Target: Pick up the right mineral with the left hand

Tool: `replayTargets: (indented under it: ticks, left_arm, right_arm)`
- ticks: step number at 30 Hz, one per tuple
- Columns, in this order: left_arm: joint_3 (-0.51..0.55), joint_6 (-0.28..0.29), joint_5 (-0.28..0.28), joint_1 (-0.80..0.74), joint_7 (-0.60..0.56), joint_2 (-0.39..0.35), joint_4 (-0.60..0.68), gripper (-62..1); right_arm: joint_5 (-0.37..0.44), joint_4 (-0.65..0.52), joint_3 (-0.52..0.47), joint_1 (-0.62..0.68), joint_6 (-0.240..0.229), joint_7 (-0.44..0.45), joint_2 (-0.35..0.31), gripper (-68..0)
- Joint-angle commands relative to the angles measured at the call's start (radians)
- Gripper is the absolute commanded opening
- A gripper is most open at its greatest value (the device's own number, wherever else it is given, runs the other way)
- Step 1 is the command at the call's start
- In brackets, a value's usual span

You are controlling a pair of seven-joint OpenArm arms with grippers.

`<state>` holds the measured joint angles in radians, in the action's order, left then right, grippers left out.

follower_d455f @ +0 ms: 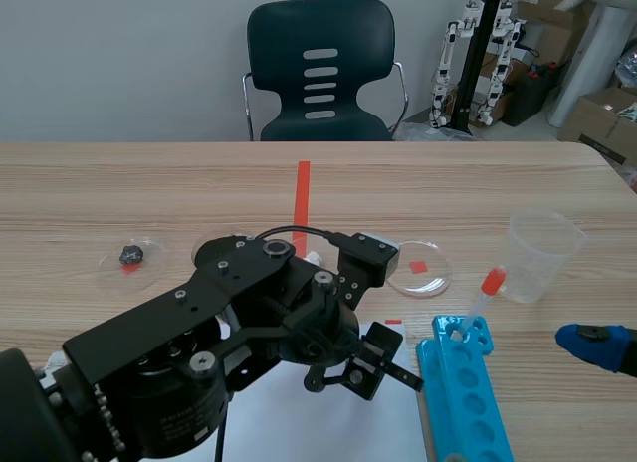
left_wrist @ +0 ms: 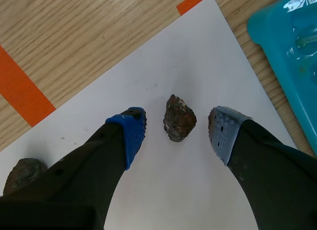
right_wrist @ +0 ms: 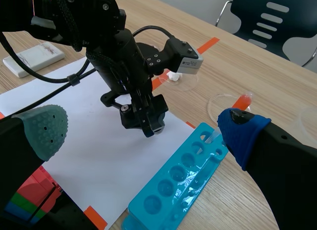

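Right mineral (left_wrist: 179, 118): on the white paper (left_wrist: 198, 56), near-centre of the desk (follower_d455f: 149, 183). It sits between the fingers of the left end effector (left_wrist: 176, 131) and touches neither pad. Left end effector is spread, with the blue pad (left_wrist: 131, 133) on one side of the rock and the grey pad (left_wrist: 223, 133) on the other, tips down at the paper. Nothing is gripped.

A second mineral (left_wrist: 20, 173) lies on the same sheet, outside the blue-padded finger, on the side away from the rack and partly hidden by that finger.

A teal tube rack (follower_d455f: 463, 392) is just right of the paper, with a dropper with an orange-red bulb (follower_d455f: 488, 288) standing in its far end. A clear plastic cup (follower_d455f: 542, 253) is farther right, and a petri dish (follower_d455f: 418, 268) is beyond the left arm.

Another dish (follower_d455f: 129, 255), far left, holds a small dark piece.

Right end effector (follower_d455f: 602, 346) is raised at the right edge, well apart from the mineral, fingers spread and holding nothing.
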<state>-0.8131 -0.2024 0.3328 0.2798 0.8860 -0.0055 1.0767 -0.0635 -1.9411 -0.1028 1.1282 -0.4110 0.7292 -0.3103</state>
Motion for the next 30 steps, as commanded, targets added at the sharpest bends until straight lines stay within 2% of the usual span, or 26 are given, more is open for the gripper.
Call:
replayTargets:
  ticks: [1, 11, 16, 23, 24, 30]
  left_arm:
    - [0.000, 0.002, -0.001, 0.008, -0.006, 0.011, 0.013, -35.7]
    - [0.000, 0.002, -0.001, 0.008, -0.007, 0.011, 0.010, -35.8]
    - [0.000, 0.003, -0.001, 0.009, -0.024, 0.020, -0.025, -32.5]
    - [0.000, 0.003, -0.001, 0.009, -0.032, 0.022, -0.029, -32.5]
    - [0.000, 0.002, -0.001, 0.009, -0.032, 0.022, -0.029, -33.2]
    - [0.000, 0.002, -0.001, 0.009, -0.031, 0.022, -0.029, -47.4]
  right_arm:
    - [0.010, -0.009, -0.003, 0.002, -0.001, 0.015, 0.000, -3.7]
    - [0.010, -0.009, -0.003, 0.002, -0.001, 0.015, 0.000, -3.7]
    - [0.010, -0.009, -0.003, 0.002, -0.001, 0.015, 0.000, -3.7]
    - [0.010, -0.009, -0.003, 0.002, -0.001, 0.015, 0.000, -3.7]
    - [0.010, -0.009, -0.003, 0.002, -0.001, 0.015, 0.000, -3.7]
    - [0.010, -0.009, -0.003, 0.002, -0.001, 0.015, 0.000, -3.7]
